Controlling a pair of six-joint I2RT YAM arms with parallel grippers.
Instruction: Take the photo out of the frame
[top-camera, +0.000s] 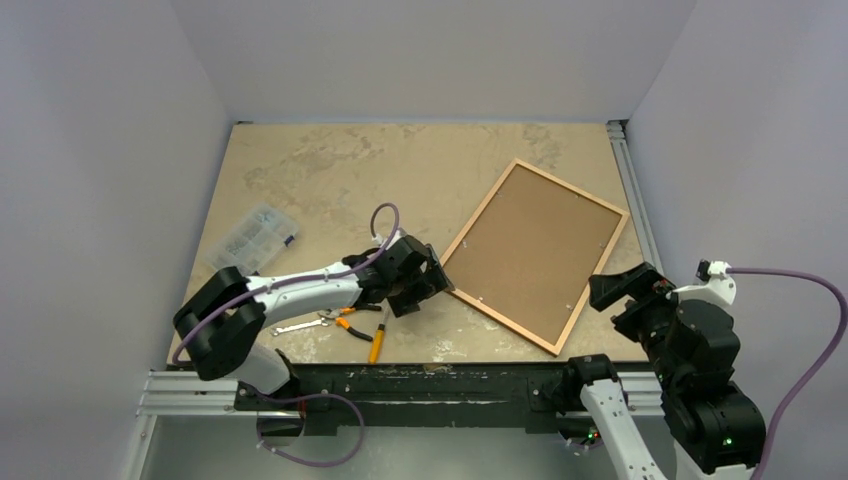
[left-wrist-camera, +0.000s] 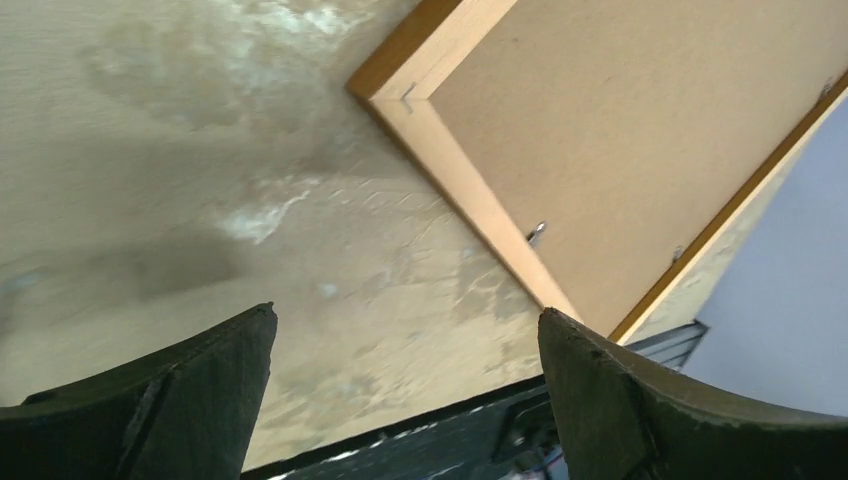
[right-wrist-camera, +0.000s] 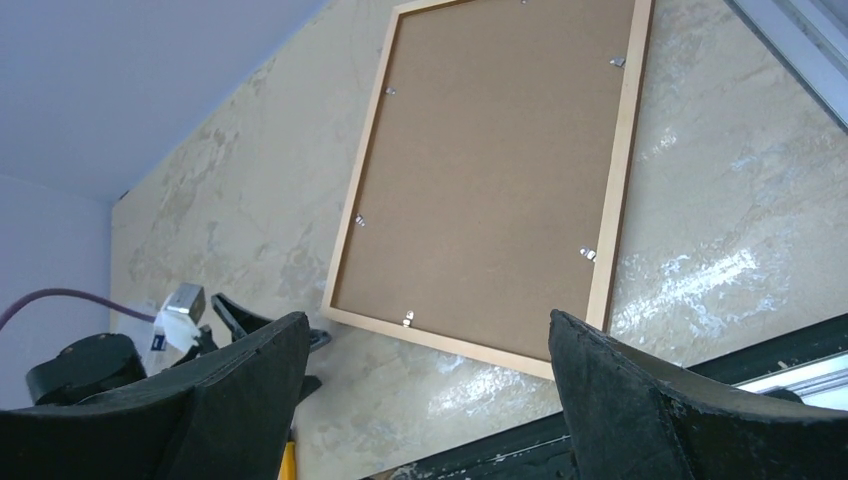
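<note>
The right tool (top-camera: 625, 290) hangs spread and empty at the tabletop's (top-camera: 340, 170) near right edge. The left tool (top-camera: 425, 285), jaws wide and gripping nothing, sits just beside the frame's (top-camera: 480, 212) left corner. Only the overhead view shows all of the pliers (top-camera: 352, 325), wrench (top-camera: 298, 326) and screwdriver (top-camera: 378, 343) by the left arm.

The frame lies flat, face down. The photo (top-camera: 535, 250) is inside it, showing its brown board back. Its long axis runs away from the near edge, leaning right. The wrist views reveal small metal clips (right-wrist-camera: 589, 254) along the moulding. Farthest left lies a clear organiser box (top-camera: 253, 238).

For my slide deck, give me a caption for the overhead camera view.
Frame face down, board back up; open left gripper beside one corner, open right gripper opposite.
</note>
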